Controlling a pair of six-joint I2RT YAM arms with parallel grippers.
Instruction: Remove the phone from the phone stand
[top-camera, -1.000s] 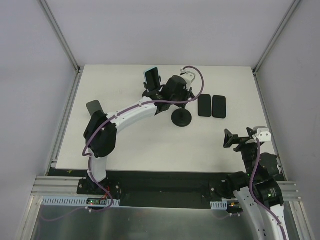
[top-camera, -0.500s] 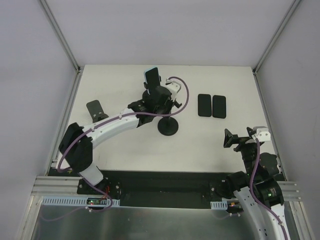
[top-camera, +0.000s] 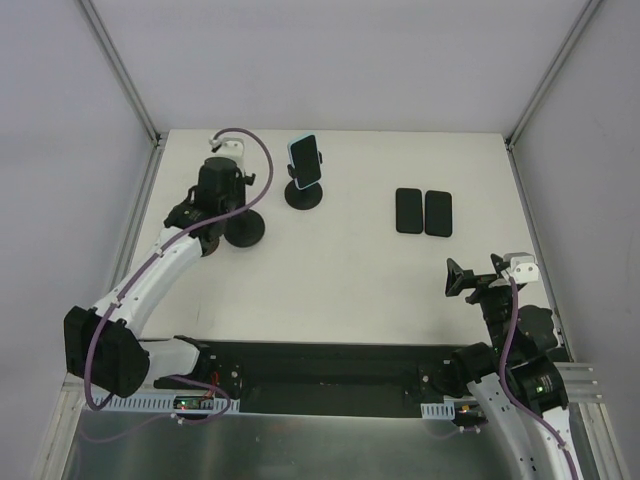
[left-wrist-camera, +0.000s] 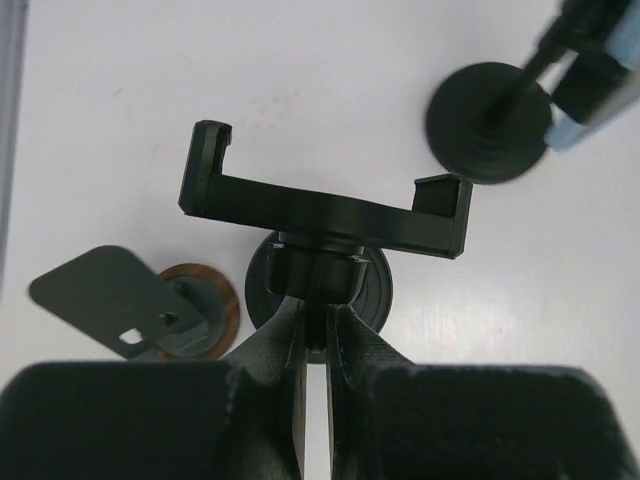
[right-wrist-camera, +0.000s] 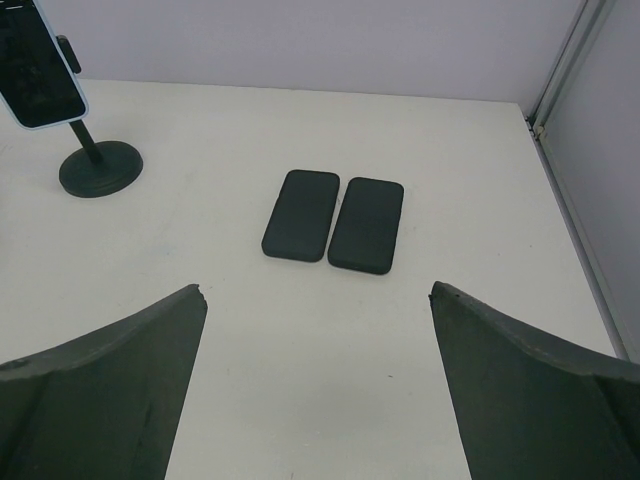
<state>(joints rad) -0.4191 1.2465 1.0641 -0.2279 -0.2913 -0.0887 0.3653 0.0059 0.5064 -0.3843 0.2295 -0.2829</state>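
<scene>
Now, phone (top-camera: 304, 152): clipped upright in stand (top-camera: 304, 195), far side of desk (top-camera: 350, 270).
My left tool (left-wrist-camera: 317, 325): pinched shut on empty stand's (left-wrist-camera: 320, 210) stem; phone near, to its right.
My right tool (right-wrist-camera: 317, 295): spread wide, holding nothing, well apart.

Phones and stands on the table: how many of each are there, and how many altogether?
Phones: 3 (blue-edged phone clamped in a stand, two black phones lying flat)
Stands: 3 (phone stand holding the phone, empty clamp stand, small grey stand)
Total: 6
</scene>
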